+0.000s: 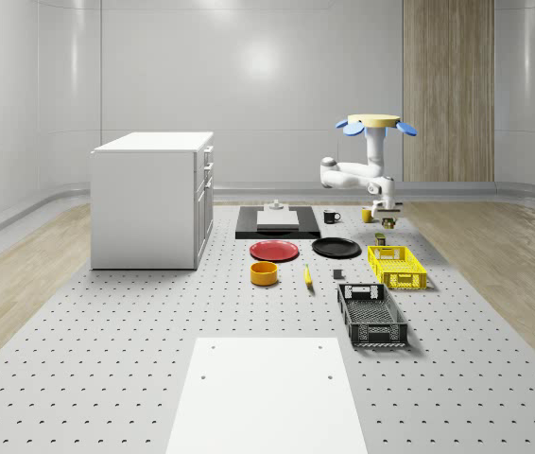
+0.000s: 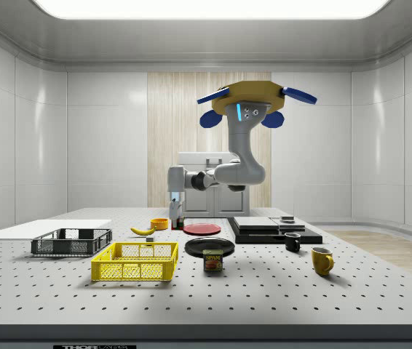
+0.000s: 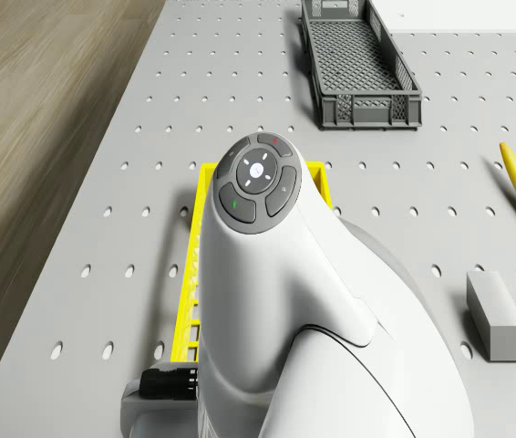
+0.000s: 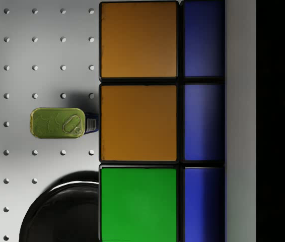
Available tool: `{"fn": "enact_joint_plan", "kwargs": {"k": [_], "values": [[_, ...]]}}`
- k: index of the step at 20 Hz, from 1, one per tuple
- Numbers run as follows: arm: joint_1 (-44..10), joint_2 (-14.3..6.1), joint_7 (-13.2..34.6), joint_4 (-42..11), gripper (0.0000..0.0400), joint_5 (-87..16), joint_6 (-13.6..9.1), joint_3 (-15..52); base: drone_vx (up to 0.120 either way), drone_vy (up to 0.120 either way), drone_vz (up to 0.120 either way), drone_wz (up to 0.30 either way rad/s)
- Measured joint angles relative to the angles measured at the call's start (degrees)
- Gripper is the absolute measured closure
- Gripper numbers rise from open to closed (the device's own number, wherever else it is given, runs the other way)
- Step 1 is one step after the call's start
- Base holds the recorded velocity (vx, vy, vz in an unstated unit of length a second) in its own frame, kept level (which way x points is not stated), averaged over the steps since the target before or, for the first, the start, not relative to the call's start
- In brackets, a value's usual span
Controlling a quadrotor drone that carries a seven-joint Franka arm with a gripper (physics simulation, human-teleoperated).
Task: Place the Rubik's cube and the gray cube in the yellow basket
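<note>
The Rubik's cube (image 4: 139,121) sits close in the wrist view, with orange, green and blue tiles facing the camera. My gripper (image 1: 387,220) is shut on it and holds it in the air, a little above the table. It hangs just past the far end of the yellow basket (image 1: 397,266), near a green can (image 4: 58,123). In the side view the held cube (image 2: 177,222) is off the right end of the yellow basket (image 2: 137,261). The gray cube (image 1: 337,275) lies on the table left of the basket, beside my arm in the drone view (image 3: 495,315). The drone (image 1: 373,123) hovers well past the basket's far end.
A black crate (image 1: 372,314) lies in front of the basket. A black plate (image 1: 336,248), red plate (image 1: 274,251), orange bowl (image 1: 264,273) and banana (image 1: 307,275) lie to the left. A black mug (image 1: 331,217) and a yellow mug (image 2: 322,259) stand behind. A white cabinet (image 1: 152,199) stands far left.
</note>
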Motion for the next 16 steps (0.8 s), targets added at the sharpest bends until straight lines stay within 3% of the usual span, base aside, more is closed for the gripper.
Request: {"fn": "enact_joint_plan", "kwargs": {"k": [3,8,16], "values": [[0.0,-0.1,0.0,0.0,0.0075,0.0,0.1,0.0,0.120,-0.013,0.000,0.000],[0.0,-0.3,0.0,0.0,0.0075,0.1,0.3,0.0,0.120,-0.104,0.000,0.000],[-0.1,-0.6,0.1,0.0,0.0075,0.2,0.5,0.1,0.120,0.000,0.000,0.000]]}}
